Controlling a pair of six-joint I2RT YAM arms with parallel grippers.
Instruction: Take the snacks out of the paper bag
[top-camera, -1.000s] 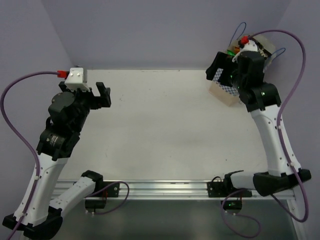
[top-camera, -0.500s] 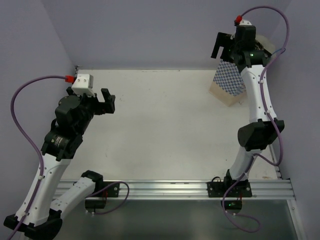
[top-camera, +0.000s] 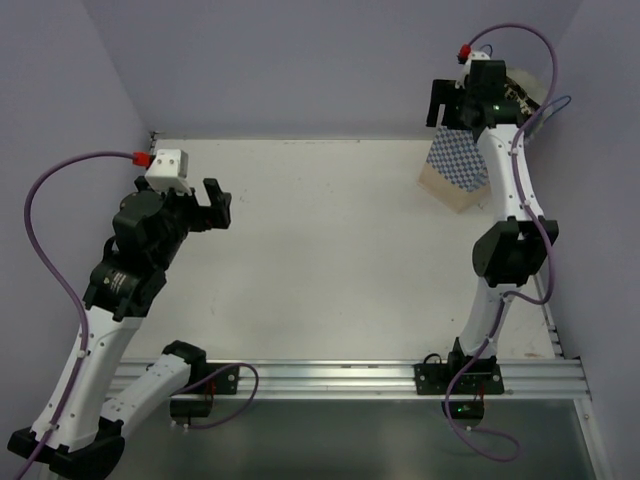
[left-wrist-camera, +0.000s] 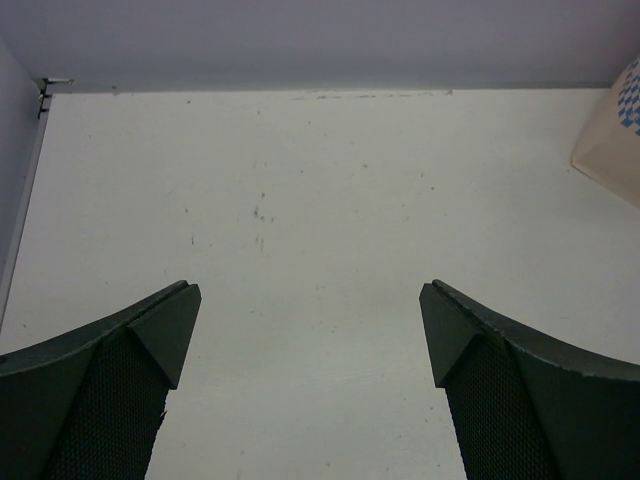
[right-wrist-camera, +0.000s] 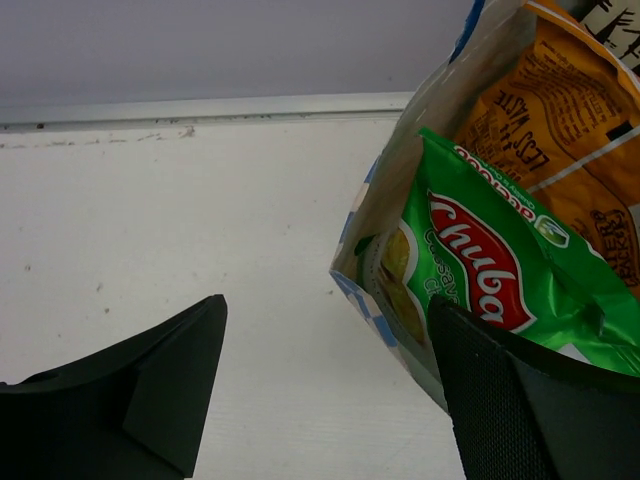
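Observation:
The paper bag, tan with a blue-and-white checkered band, stands tilted at the table's far right. My right gripper hovers open and empty just above and left of its mouth. In the right wrist view the gripper is open, and its right finger overlaps the bag's rim. Inside the bag lie the green-and-white chip bag and the orange packet. A scrap of dark-and-white print shows at the top right corner. My left gripper is open and empty above the table's left side.
The white table ends at a purple back wall. The bag's corner shows at the right edge of the left wrist view. A metal rail runs along the near edge. Purple cables loop off both arms.
My right arm has straightened and lowered its gripper to above the bag's mouth. My left gripper has shifted slightly to the right.

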